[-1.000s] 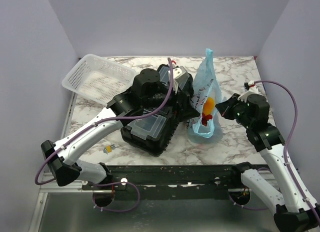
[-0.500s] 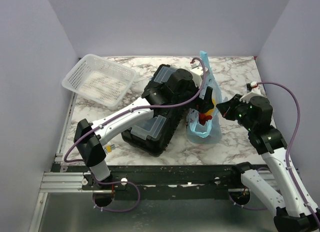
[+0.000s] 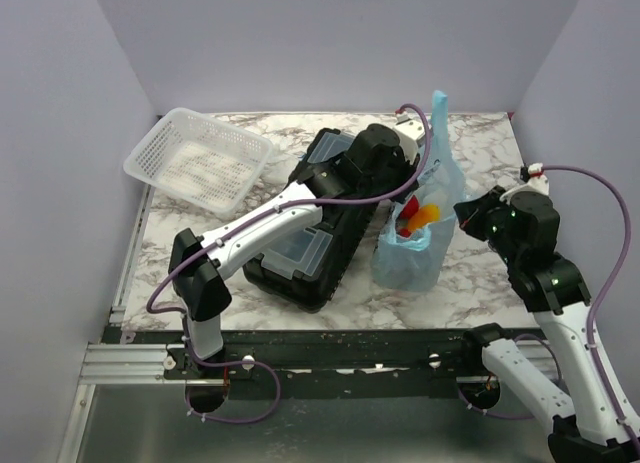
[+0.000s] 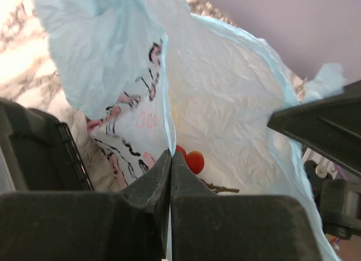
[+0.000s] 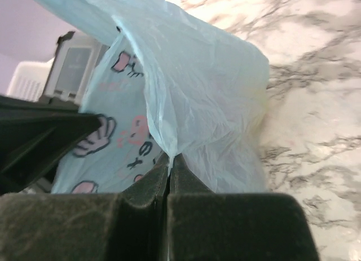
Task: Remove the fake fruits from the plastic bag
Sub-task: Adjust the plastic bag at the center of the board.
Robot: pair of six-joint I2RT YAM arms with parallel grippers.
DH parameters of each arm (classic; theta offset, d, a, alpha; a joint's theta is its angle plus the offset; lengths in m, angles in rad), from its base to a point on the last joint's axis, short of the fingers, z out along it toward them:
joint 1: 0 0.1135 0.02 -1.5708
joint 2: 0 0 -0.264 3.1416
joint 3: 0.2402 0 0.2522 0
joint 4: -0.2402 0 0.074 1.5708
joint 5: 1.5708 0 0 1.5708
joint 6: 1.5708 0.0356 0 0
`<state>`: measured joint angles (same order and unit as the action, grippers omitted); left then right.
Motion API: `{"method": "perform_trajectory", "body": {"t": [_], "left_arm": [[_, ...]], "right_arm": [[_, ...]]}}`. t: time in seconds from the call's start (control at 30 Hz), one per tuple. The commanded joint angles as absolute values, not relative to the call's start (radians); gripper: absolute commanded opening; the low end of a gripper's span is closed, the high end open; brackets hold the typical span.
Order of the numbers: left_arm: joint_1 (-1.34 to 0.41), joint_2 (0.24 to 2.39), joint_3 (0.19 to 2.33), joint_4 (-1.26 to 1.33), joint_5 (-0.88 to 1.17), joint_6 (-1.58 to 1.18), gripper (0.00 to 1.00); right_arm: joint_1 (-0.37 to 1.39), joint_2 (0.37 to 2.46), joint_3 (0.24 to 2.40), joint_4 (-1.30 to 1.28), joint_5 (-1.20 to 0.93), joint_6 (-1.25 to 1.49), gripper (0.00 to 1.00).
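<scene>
Light-blue translucent crinkly plastic bag (image 3: 410, 258) with a pink-and-white cartoon print stands on the white-and-grey marbled table (image 3: 480, 133), right of centre. It is just beside the black hard-plastic toolbox (image 3: 300, 253) and its top is drawn upward.

- Left claw (image 4: 170, 162): clenched on the bag's left lip, a thin fold of film nipped between the fingertips.
- Right claw (image 5: 169, 166): likewise clenched on film, at the bag's right side. The mouth is held between the two.
- The fruits are all inside the bag, low down; none are out on the table.

Counts
- One bag, one toolbox, and one white mesh plastic basket (image 3: 195, 158) at far left.
- Top view shows one orange-yellow mango-like fruit (image 3: 427, 215) and one red fruit (image 3: 404, 227) touching it.
- Left wrist view shows two small glossy red-orange balls (image 4: 195, 162) and a brown stem (image 4: 221, 188), likely the grape bunch. Full grape count is hidden by the film.

Risks
- The film is thin and slick, so a hard pull apart could tear it or slip it from a pinch.
- If one side drops, the bag slumps shut over the fruit.
- Both claws are busy, so neither is free to reach in. Letting go to reach may let the bag collapse.
- Tipping it out could send round fruit rolling toward the table edge or under the toolbox.
</scene>
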<state>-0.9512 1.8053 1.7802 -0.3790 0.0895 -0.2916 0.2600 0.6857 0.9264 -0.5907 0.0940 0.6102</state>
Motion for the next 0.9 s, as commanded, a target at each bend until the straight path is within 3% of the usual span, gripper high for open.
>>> {"method": "perform_trajectory", "body": {"t": [0.0, 0.2, 0.43, 0.7, 0.87], "left_arm": [[-0.953, 1.788, 1.897, -0.413, 0.059, -0.253, 0.0], [-0.945, 1.7, 1.844, -0.407, -0.067, -0.279, 0.0], [-0.917, 1.612, 1.645, -0.386, -0.152, -0.308, 0.0], [-0.851, 1.511, 1.389, -0.345, -0.01, -0.38, 0.0], [-0.848, 1.464, 1.386, -0.381, 0.069, -0.359, 0.0]], "right_arm": [[0.258, 0.762, 1.039, -0.71, 0.35, 0.629, 0.01], [0.258, 0.873, 1.192, -0.778, 0.549, 0.555, 0.01], [0.257, 0.822, 1.223, -0.772, 0.548, 0.458, 0.01], [0.258, 0.708, 1.036, -0.808, 0.412, 0.53, 0.01], [0.258, 0.68, 1.02, -0.791, 0.391, 0.507, 0.01]]}}
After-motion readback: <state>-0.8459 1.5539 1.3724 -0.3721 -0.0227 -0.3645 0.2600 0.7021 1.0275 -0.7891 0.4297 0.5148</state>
